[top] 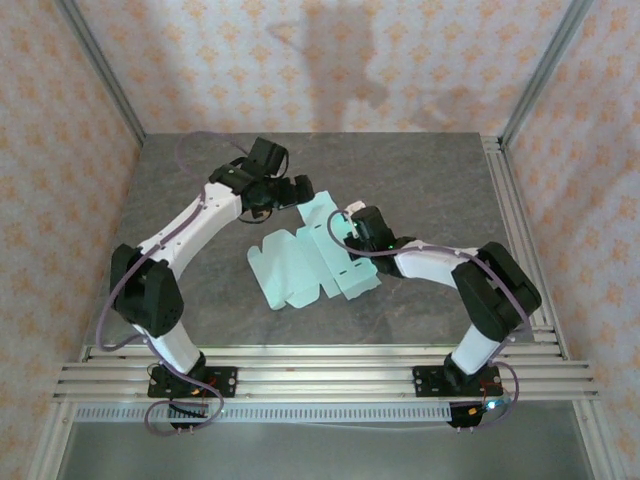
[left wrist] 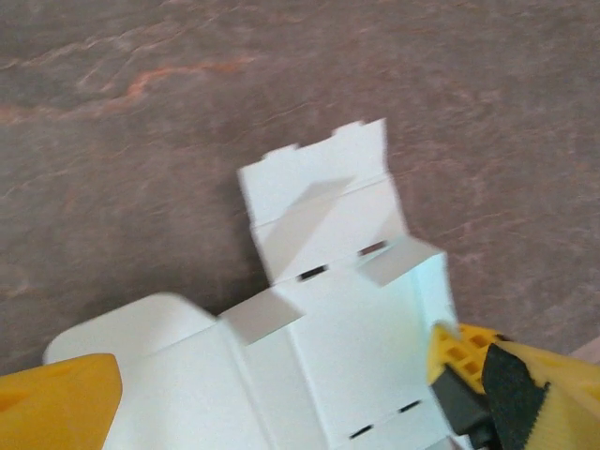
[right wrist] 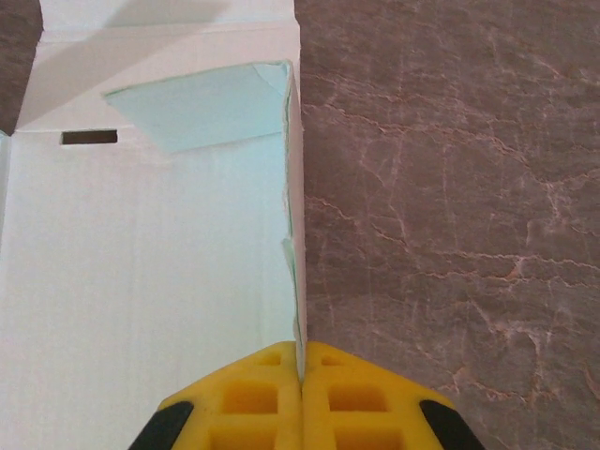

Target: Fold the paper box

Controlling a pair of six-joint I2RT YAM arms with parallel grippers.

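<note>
The paper box [top: 310, 262] is a pale mint sheet, partly folded, lying in the middle of the dark table. My left gripper [top: 290, 190] hovers at the sheet's far end. In the left wrist view its yellow fingers [left wrist: 70, 398] stand wide apart, open, with the paper box [left wrist: 347, 328] and its raised side flaps below and between them. My right gripper [top: 350, 222] is at the sheet's right side. In the right wrist view the right gripper [right wrist: 302, 361] is shut on the thin upright edge of the paper box [right wrist: 141, 281], and a side flap is folded inward.
The grey stone-patterned table [top: 450, 180] has aluminium rails along its near edge [top: 320, 375] and right side [top: 515, 220]. Patterned walls close in the back and both sides. Both arm bases are bolted to the near rail.
</note>
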